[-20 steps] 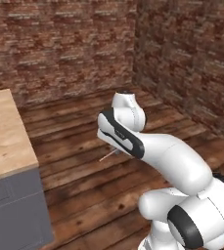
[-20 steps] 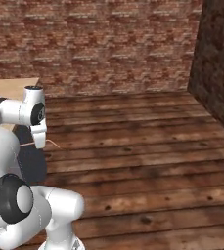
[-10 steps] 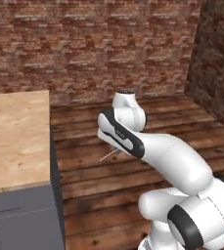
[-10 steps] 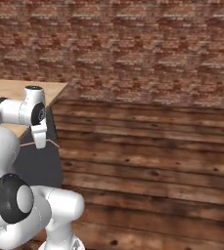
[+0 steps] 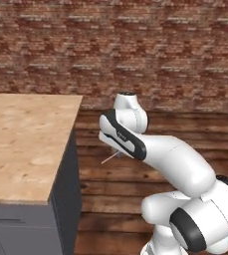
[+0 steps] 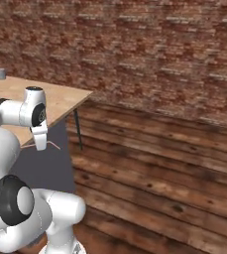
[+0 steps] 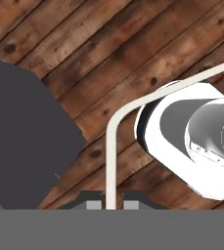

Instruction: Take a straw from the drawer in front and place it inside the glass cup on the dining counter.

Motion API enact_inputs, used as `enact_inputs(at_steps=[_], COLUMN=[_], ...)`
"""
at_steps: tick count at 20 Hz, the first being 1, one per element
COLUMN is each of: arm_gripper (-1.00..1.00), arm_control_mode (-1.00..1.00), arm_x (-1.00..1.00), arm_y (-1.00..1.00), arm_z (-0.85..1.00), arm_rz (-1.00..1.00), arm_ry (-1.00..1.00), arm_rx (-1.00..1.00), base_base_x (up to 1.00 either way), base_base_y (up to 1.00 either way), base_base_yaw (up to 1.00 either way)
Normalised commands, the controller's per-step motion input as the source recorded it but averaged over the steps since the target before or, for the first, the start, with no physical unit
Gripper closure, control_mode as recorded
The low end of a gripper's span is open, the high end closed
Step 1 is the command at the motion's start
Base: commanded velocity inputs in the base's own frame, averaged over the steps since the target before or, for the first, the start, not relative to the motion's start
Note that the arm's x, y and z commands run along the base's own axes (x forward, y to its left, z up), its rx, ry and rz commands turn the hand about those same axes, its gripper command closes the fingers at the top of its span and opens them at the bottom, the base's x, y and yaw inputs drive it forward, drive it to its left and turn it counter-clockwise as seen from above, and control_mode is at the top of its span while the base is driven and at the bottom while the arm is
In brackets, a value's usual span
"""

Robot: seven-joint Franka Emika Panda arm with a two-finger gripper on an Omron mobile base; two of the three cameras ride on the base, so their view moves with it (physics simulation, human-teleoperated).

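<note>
Left base view: the light-wood dining desk (image 5: 26,144) fills the left side, its grey side panel dropping to the dark plank floor (image 5: 185,129). The white arm folds in front of the brick wall (image 5: 135,45), and a thin pale straw (image 5: 110,159) sticks out from under the wrist, pointing down-left toward the desk edge but apart from it. The hand itself is hidden behind the forearm here.

Right base view: the desk (image 6: 60,101) runs back to the left, and the glass cup (image 6: 1,74) stands small and grey near its far end, well apart from the arm. The hand (image 6: 39,147) points downward beside the near corner of the desk, with the straw (image 6: 53,145) poking out sideways at its tip.

Hand view: the two dark fingertips (image 7: 95,199) sit close together with the straw (image 7: 111,161) clamped between them. It rises straight from the grip, then appears to bend off to the upper right across the robot's white body. Below lie the floor planks (image 7: 84,44) and a dark grey panel (image 7: 25,141).

Judgement: the straw is out of the drawer and in the grip, so the carry to the cup is the step in hand. Next, the base needs to bring the cup within reach; then the hand must lift above the desk top, turn the straw upright over the cup's mouth, lower it in and release.
</note>
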Motion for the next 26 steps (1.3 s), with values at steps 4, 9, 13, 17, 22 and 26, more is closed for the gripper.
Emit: enact_inputs(at_steps=[4, 9, 13, 17, 22, 26], arm_gripper=[1.00, 1.00, 1.00, 1.00, 1.00, 1.00], arm_control_mode=[1.00, 1.00, 1.00, 1.00, 1.00, 1.00], arm_x=[0.00, 0.00, 0.00, 0.00, 0.00, 0.00], arm_y=[0.00, 0.00, 0.00, 0.00, 0.00, 0.00], arm_z=[0.00, 0.00, 0.00, 0.00, 0.00, 0.00], arm_rz=[0.00, 0.00, 0.00, 0.00, 0.00, 0.00], arm_ry=[0.00, 0.00, 0.00, 0.00, 0.00, 0.00], arm_rx=[0.00, 0.00, 0.00, 0.00, 0.00, 0.00], base_base_x=[0.59, 0.64, 0.57, 0.55, 0.54, 0.55], base_base_y=[-0.78, -0.86, -0.94, -0.94, -0.93, -0.89], base_base_yaw=[0.45, 0.41, 0.37, 0.36, 0.35, 0.35])
